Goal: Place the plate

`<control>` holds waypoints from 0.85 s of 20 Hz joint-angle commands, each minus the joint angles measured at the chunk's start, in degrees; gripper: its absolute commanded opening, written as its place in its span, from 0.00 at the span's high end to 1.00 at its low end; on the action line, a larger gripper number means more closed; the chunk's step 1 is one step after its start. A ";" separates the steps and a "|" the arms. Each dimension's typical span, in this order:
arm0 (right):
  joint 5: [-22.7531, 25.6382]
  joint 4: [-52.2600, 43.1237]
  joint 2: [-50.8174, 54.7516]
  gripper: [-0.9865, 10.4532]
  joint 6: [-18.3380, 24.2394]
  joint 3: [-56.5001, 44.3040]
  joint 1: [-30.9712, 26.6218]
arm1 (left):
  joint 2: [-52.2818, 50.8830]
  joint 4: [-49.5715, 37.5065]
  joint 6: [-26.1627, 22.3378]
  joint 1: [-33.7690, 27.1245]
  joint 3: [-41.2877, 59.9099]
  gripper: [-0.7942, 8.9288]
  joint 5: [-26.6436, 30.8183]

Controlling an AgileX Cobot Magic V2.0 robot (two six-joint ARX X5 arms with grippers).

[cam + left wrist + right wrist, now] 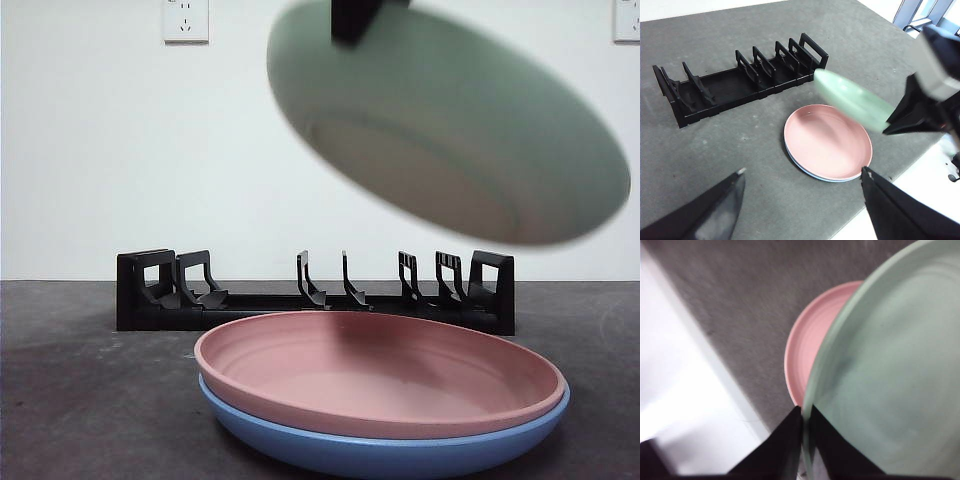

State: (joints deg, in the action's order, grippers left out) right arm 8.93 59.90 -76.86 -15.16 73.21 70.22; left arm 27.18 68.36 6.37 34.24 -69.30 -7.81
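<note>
Front view, right claw (804,412) (closed) gripping green plate (450,120)

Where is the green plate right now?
The green plate is up in the air, tilted, pinched at its rim by the right end effector, above the pink plate and near the black rack.

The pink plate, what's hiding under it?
A blue plate lies under the pink plate; only its rim and outer side show. Its inside is covered, so anything there is hidden.
</note>
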 commanded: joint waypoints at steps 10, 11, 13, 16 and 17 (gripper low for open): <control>7.93 -3.76 -17.77 0.90 -3.39 0.59 3.91 | 0.07 -0.59 -0.96 0.22 -1.27 0.54 -0.09; 8.26 -3.76 -18.99 0.90 -3.87 0.59 3.91 | 0.07 -0.59 -0.96 0.22 -1.27 0.54 -0.09; 9.38 -3.80 -20.94 0.90 -4.66 0.59 3.93 | 0.07 -0.59 -0.96 0.22 -1.27 0.54 -0.09; 9.33 -4.98 -22.56 0.90 -5.49 0.59 3.93 | 0.07 -0.59 -0.96 0.22 -1.27 0.54 -0.09; 9.31 -5.33 -22.75 0.90 -5.73 0.59 3.93 | 0.07 -0.61 -0.96 0.22 -1.27 0.54 -0.09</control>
State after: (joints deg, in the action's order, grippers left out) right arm 17.76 54.76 -98.52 -19.81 73.17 73.28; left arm 27.18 68.38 6.35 34.24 -69.30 -7.81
